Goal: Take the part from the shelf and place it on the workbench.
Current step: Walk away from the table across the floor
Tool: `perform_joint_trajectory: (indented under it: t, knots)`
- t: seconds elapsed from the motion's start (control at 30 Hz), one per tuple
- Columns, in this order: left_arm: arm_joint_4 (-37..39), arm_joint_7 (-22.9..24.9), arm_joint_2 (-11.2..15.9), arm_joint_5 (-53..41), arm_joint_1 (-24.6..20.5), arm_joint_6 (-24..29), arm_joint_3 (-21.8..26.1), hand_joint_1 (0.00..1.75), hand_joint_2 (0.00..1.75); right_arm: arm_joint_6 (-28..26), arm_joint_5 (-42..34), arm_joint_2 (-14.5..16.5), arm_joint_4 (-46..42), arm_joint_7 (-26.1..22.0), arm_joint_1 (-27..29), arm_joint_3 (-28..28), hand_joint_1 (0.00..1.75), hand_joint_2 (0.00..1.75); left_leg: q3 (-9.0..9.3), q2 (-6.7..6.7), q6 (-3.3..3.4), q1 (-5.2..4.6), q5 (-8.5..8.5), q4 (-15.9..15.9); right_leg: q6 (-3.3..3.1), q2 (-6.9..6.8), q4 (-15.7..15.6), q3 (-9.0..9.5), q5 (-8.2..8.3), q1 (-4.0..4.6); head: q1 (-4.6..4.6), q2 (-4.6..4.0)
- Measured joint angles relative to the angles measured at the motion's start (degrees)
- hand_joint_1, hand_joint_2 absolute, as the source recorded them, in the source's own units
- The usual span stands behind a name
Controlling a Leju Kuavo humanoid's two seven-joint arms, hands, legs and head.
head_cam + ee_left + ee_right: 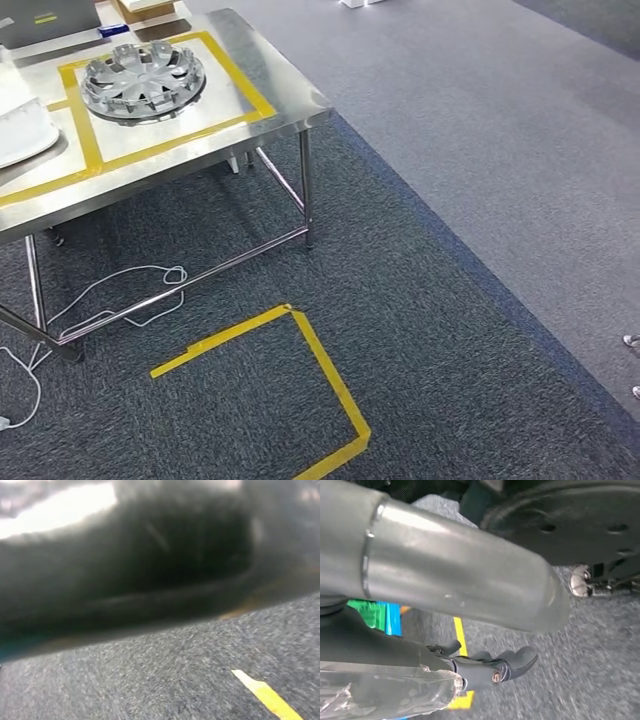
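The part, a silver wheel cover (143,80) with many spokes, lies flat on the steel workbench (249,125) inside a rectangle of yellow tape, at the upper left of the head view. The wheel cover is free, with no hand touching it. In the right wrist view my right hand (497,667) hangs over the dark carpet with its dark fingers (520,659) stretched out and nothing between them. The left wrist view is blurred, showing carpet and a strip of yellow tape (268,697).
A white rounded object (23,130) sits on the bench's left part and a cardboard box (143,10) at its back. White cables (113,290) trail under the bench by its legs (306,190). Yellow tape (324,370) marks a square on the dark carpet.
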Motion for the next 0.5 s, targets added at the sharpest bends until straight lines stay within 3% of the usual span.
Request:
perform_joint_trajectory:
  t: [0.03, 0.1, 0.17, 0.2, 0.23, 0.27, 0.37, 0.4, 0.47, 0.5]
  knots:
    - [-0.5, 0.3, 0.0, 0.0, 0.1, 0.3, -0.1, 0.00, 0.00, 0.0, 0.4, 0.0, -0.1, 0.1, 0.3, -0.3, 0.00, 0.00, 0.04, 0.63, 0.38, 0.07, 0.18, -0.2, 0.26, -1.31, 1.1, -0.64, -0.86, 0.01, 0.18, 0.00]
    - [-1.5, 1.5, 0.1, -0.1, 0.7, 1.0, -0.4, 0.00, 0.00, 0.0, 1.7, -0.1, -0.3, 0.5, 0.5, -1.1, 0.00, 0.00, -0.03, 2.15, 0.86, 0.10, 0.33, -0.4, 0.61, -4.55, 6.7, -3.18, -4.44, 0.00, 0.52, 0.00]
    - [-2.8, 3.1, 0.4, -0.2, 1.8, 2.0, -1.1, 0.00, 0.00, 0.0, 3.5, -0.1, -0.4, 1.1, 0.6, -2.4, 0.00, 0.00, -0.13, 3.98, 1.03, -0.02, 0.26, -0.4, 0.92, -5.67, 13.7, -6.27, -7.95, -0.08, 0.62, 0.00]
    - [-3.5, 3.8, 0.6, -0.3, 2.3, 2.5, -1.5, 0.00, 0.00, 0.0, 4.4, -0.1, -0.4, 1.4, 0.7, -3.0, 0.00, 0.00, -0.16, 4.89, 1.03, -0.04, 0.23, -0.4, 1.03, -5.87, 15.3, -6.82, -8.39, -0.09, 0.62, 0.00]
    - [-4.4, 4.5, 0.8, -0.4, 2.6, 2.9, -1.9, 0.00, 0.00, 0.0, 5.3, -0.1, -0.5, 1.7, 0.9, -3.6, 0.00, 0.00, -0.15, 5.68, 1.00, -0.05, 0.18, -0.3, 1.06, -6.09, 14.7, -6.20, -7.67, -0.09, 0.64, 0.00]
    - [-5.1, 5.0, 0.9, -0.6, 2.9, 3.3, -2.3, 0.00, 0.00, 0.0, 5.9, -0.1, -0.7, 2.0, 1.1, -4.1, 0.00, 0.00, -0.09, 6.36, 0.93, -0.05, 0.13, -0.3, 0.99, -6.57, 11.9, -4.40, -6.11, -0.08, 0.63, 0.00]
    - [-6.9, 5.7, 1.4, -0.7, 3.2, 4.0, -3.0, 0.00, 0.00, 0.0, 6.8, -0.1, -1.1, 2.5, 1.4, -5.2, 0.00, 0.00, 0.39, 7.95, 0.21, -0.38, -0.26, -0.2, 0.26, -10.10, 1.1, 2.08, -2.27, 0.15, 0.56, 0.00]
    - [-7.4, 5.8, 1.5, -0.7, 3.3, 4.1, -3.2, 0.00, 0.00, 0.0, 7.0, -0.1, -1.3, 2.6, 1.4, -5.5, 0.00, 0.00, 0.59, 8.44, -0.14, -0.50, -0.38, -0.1, -0.03, -10.63, -0.2, 2.72, -2.04, 0.27, 0.44, 0.00]
    - [-8.3, 6.0, 1.8, -0.5, 3.4, 4.3, -3.4, 0.00, 0.00, 0.0, 7.5, -0.1, -1.6, 3.1, 1.7, -5.9, 0.00, 0.00, 0.93, 9.46, -0.84, -0.46, -0.52, -0.2, -0.65, -9.48, -0.4, 2.46, -1.94, 0.42, 0.24, 0.00]
    - [-8.8, 6.0, 1.9, -0.3, 3.4, 4.4, -3.5, 0.00, 0.00, 0.0, 7.8, -0.1, -1.8, 3.4, 1.9, -6.1, 0.00, 0.00, 1.01, 9.06, -1.23, -0.33, -0.85, 0.0, -0.98, -8.95, -0.5, 2.44, -1.79, 0.36, 0.20, 0.00]
